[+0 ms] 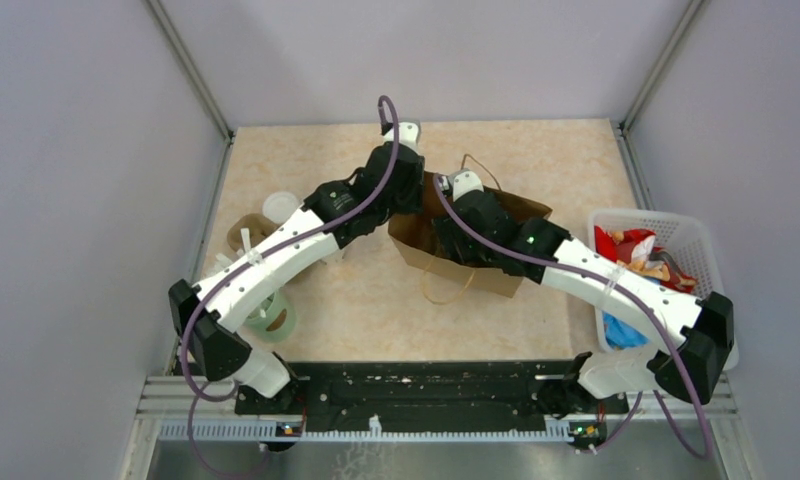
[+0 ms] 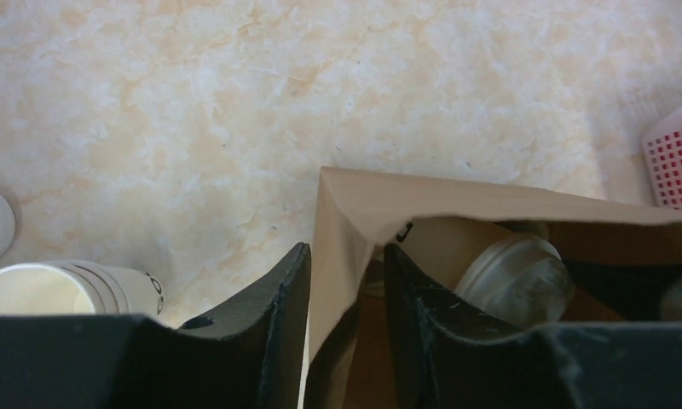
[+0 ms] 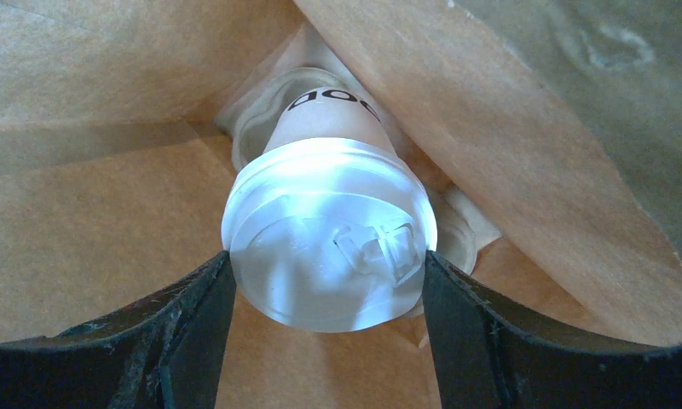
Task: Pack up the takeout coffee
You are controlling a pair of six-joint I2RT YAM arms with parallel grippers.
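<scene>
The takeout coffee (image 3: pixel 329 230), a cream paper cup with a white lid, is held inside the brown paper bag (image 3: pixel 107 196). My right gripper (image 3: pixel 327 277) is deep in the bag, both fingers pressed on the lid's rim. The lid also shows in the left wrist view (image 2: pixel 517 277). My left gripper (image 2: pixel 346 256) is closing on the bag's (image 2: pixel 457 200) open corner, paper between its fingers. In the top view the bag (image 1: pixel 481 275) lies at the table's middle, with the left gripper (image 1: pixel 408 205) and right gripper (image 1: pixel 448 228) at its mouth.
A stack of lidless cream cups (image 1: pixel 246 235) and a loose white lid (image 1: pixel 281 207) sit at the left, also in the left wrist view (image 2: pixel 65 285). A pale green ring (image 1: pixel 276 318) lies near the left arm. A white basket (image 1: pixel 696 235) with snack packets stands right.
</scene>
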